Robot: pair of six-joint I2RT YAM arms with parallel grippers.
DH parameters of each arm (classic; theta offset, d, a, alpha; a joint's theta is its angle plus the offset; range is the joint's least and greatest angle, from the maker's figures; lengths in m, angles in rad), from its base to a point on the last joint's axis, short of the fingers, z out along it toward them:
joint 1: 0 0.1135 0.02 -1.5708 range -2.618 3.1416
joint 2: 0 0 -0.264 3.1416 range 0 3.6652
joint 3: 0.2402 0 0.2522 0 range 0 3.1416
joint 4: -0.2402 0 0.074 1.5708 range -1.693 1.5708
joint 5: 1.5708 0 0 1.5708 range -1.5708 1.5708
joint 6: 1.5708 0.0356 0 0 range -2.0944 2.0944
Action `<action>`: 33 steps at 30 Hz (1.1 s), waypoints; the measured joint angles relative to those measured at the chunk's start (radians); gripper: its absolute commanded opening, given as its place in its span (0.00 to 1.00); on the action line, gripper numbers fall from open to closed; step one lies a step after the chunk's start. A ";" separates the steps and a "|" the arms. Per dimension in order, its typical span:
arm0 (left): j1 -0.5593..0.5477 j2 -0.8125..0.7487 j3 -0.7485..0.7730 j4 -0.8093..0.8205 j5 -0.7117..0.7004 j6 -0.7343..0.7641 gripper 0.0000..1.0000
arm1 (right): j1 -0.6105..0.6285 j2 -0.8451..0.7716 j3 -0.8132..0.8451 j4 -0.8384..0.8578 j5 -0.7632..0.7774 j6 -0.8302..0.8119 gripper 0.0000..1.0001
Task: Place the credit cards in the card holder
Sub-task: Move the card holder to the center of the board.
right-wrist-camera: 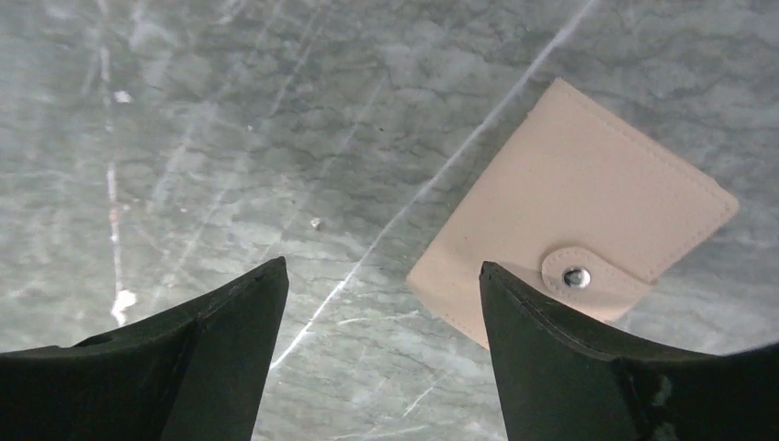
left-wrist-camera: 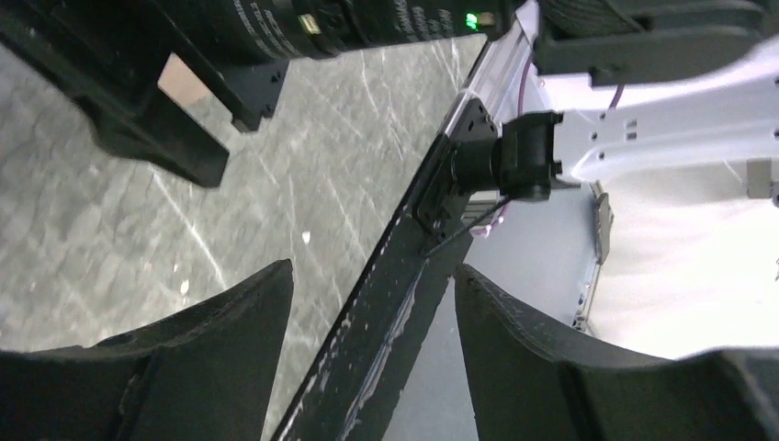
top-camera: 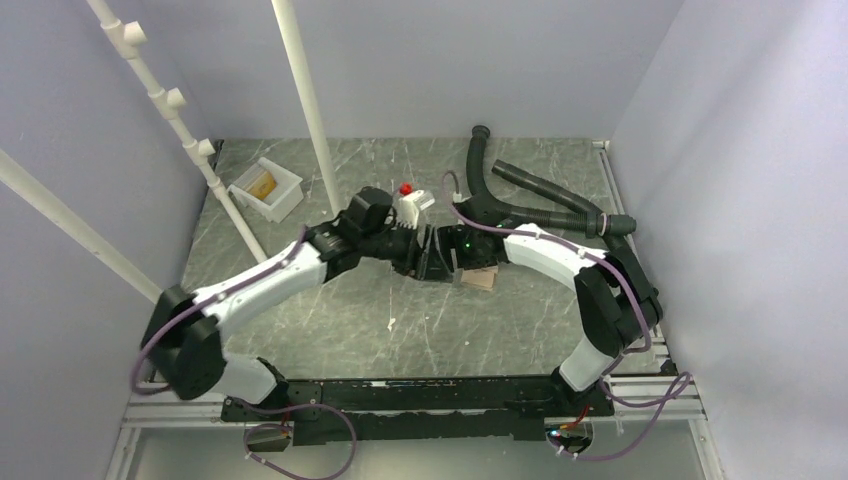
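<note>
Card holder (right-wrist-camera: 570,230): shut, snap tab closed, lying flat mid-desk (right-wrist-camera: 184,138), skewed to the desk edges.
R fingers (right-wrist-camera: 551,358): spread wide, nothing held. The gap sits over bare desk just beside card holder. 1 tip overlaps holder's snap-tab corner in wrist view; contact or not, can't tell.
L fingers (left-wrist-camera: 230,349): spread wide, nothing between them, just left of card holder, facing the near desk edge.
Arms: the 2 wrists meet almost nose to nose right at card holder, tight there.
Tray (top-camera: 267,190): white, open, well left of and behind card holder, nr back-left corner. Golden-brown thing inside, can't tell what.
Hoses (top-camera: 530,195): black, behind and right of card holder, apart from it.
White block w/ red top (top-camera: 407,198): behind-left of card holder, close to L wrist.
Open room: bare desk from card holder fwd to black rail (left-wrist-camera: 367,349) at near edge; bare strip also to holder's right.
</note>
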 measured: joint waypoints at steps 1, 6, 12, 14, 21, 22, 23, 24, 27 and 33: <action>0.000 -0.050 -0.024 -0.015 -0.010 0.018 0.72 | 0.019 0.002 0.003 -0.012 0.039 0.002 0.77; 0.000 -0.267 -0.122 -0.106 -0.084 0.060 0.73 | 0.099 0.055 0.062 -0.103 0.295 0.050 0.73; 0.000 -0.422 -0.172 -0.189 -0.164 0.072 0.74 | 0.136 0.121 0.087 -0.165 0.465 0.106 0.67; 0.000 -0.448 -0.181 -0.205 -0.180 0.074 0.74 | 0.131 0.127 0.085 -0.167 0.485 0.120 0.63; 0.000 -0.515 -0.197 -0.271 -0.214 0.085 0.74 | 0.009 0.103 0.042 -0.135 0.492 0.186 0.49; 0.000 -0.523 -0.198 -0.278 -0.220 0.087 0.74 | -0.028 0.075 0.011 -0.109 0.471 0.200 0.49; 0.000 -0.532 -0.200 -0.286 -0.224 0.089 0.75 | -0.069 0.042 -0.024 -0.085 0.451 0.212 0.49; 0.000 -0.540 -0.200 -0.292 -0.230 0.090 0.75 | -0.117 0.004 -0.065 -0.067 0.433 0.227 0.49; 0.000 -0.554 -0.202 -0.298 -0.233 0.090 0.75 | -0.230 -0.097 -0.164 -0.047 0.399 0.254 0.50; 0.000 -0.554 -0.208 -0.298 -0.233 0.090 0.75 | -0.306 -0.250 -0.271 -0.111 0.348 0.278 0.74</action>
